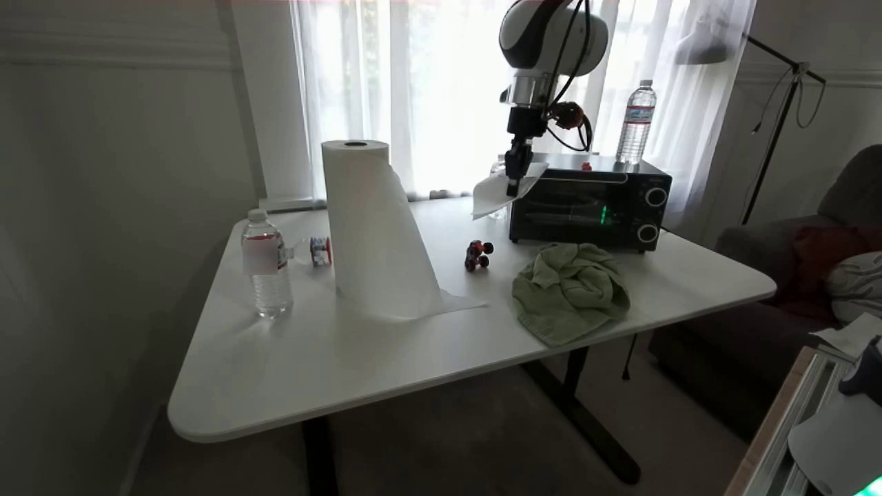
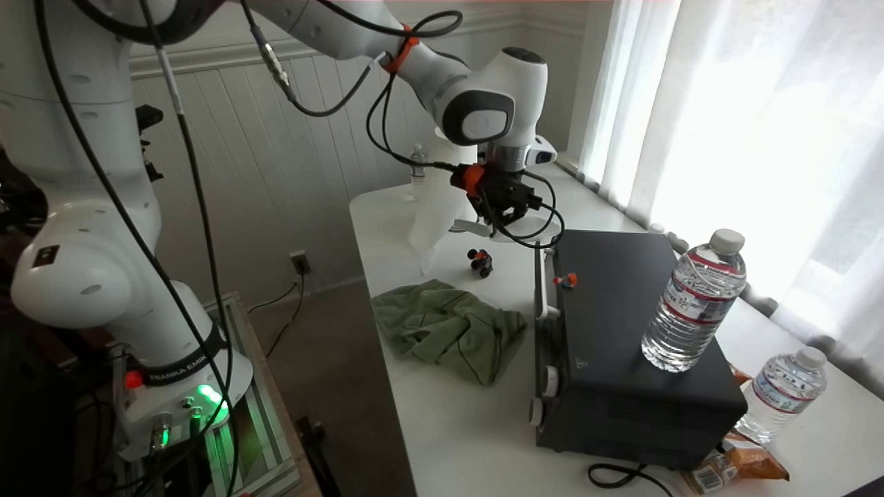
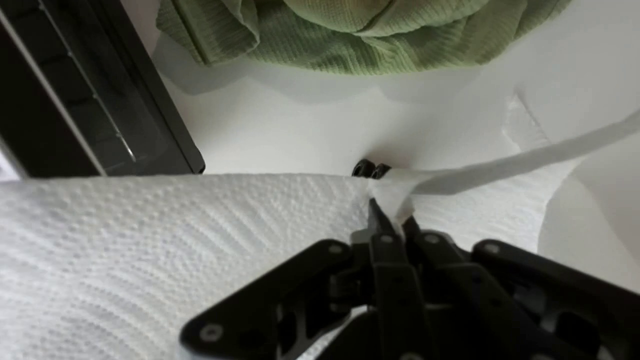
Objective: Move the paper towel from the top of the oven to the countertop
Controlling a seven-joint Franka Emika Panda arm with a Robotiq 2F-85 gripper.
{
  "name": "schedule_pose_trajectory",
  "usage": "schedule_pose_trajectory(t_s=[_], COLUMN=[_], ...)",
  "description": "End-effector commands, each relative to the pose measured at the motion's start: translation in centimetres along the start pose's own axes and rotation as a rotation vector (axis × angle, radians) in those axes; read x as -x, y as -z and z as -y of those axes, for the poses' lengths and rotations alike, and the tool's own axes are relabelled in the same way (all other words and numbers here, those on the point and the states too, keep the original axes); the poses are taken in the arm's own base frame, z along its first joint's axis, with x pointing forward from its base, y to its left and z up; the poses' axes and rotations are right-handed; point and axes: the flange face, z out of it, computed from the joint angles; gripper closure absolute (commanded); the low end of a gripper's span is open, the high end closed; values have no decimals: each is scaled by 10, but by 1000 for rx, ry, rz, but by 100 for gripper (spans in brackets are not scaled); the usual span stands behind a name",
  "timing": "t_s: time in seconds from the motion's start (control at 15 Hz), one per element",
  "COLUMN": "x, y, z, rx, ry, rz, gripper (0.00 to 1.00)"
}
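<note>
oven (image 1: 572, 207), cloth (image 1: 570, 295) on white table (image 1: 303, 365)

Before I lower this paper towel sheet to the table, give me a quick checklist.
1. Jaws shut on the paper towel sheet: ok.
2. Sheet clear of the toaster oven: cannot tell.
3. Sheet apart from the paper towel roll: ok.
4. Wheeled toy fully visible in the wrist view: not ok, the sheet partly hides it.
5. Water bottle on the toaster oven upright: ok.
</note>
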Motion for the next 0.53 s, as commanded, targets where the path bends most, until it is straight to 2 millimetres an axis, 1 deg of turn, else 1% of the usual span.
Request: schedule_pose_trajectory(t_s=[0.0, 0.13, 0.33, 0.4, 0.47], x=[-23, -38, -59, -64, -69], y=[-29, -36, -42, -45, -46], z=[10, 15, 22, 24, 24], rx=[65, 106, 138, 139, 148], ry=[156, 218, 307, 332, 354], rz=[22, 1, -35, -43, -49], gripper=[99, 99, 99, 96, 71])
